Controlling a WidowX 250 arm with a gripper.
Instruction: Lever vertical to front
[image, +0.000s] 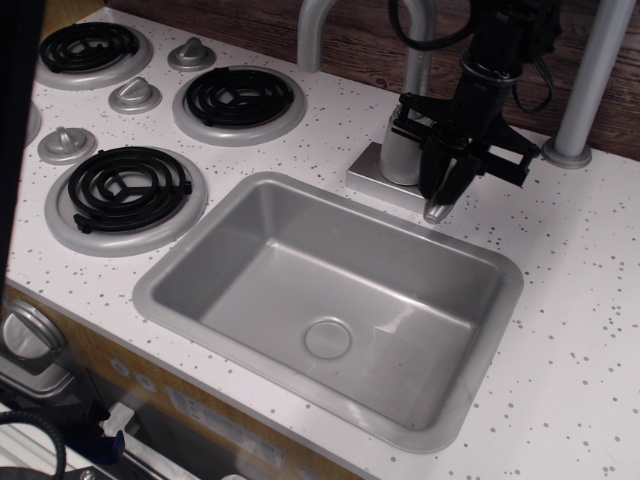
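Observation:
The lever (437, 209) is a short silver-grey paddle on the right side of the faucet base (400, 178). It points forward and down toward the sink, and only its rounded tip shows below the fingers. My black gripper (446, 192) hangs from above right over the lever, one finger on each side of it. The fingers (462, 172) stand slightly apart in a narrow V around the lever's upper part, which they hide.
The faucet spout (415, 60) rises just left of the gripper. A grey post (590, 80) stands at the back right. The sink (470, 330) lies in front. Stove burners (238, 98) and knobs (134, 95) are at the left.

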